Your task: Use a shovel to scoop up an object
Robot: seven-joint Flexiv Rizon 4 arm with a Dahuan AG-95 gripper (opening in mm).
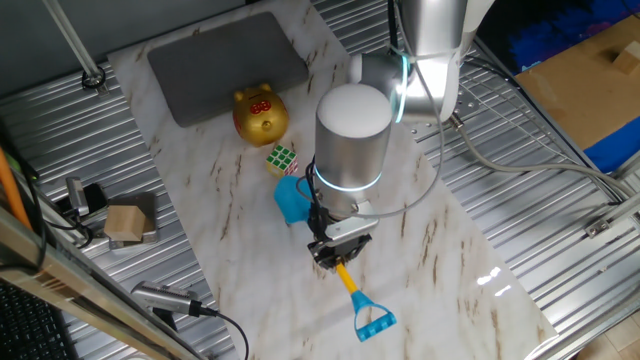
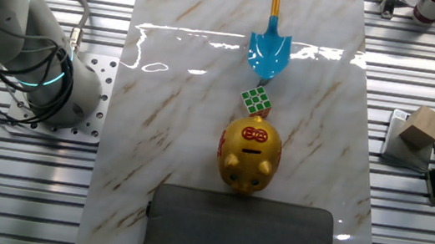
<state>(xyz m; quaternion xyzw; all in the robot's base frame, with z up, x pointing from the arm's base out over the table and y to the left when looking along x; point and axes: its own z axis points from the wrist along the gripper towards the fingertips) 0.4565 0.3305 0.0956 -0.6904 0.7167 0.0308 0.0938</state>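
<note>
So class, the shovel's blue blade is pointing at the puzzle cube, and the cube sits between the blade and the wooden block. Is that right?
Not quite. The shovel does point its blade at the puzzle cube, but the cube sits between the blade and the golden pig bank. The wooden block lies off to the side on the metal surface, as the other fixed view shows.

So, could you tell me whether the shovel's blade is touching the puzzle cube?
Cannot tell: in the other fixed view the shovel tip meets the cube, with no clear gap.
</note>
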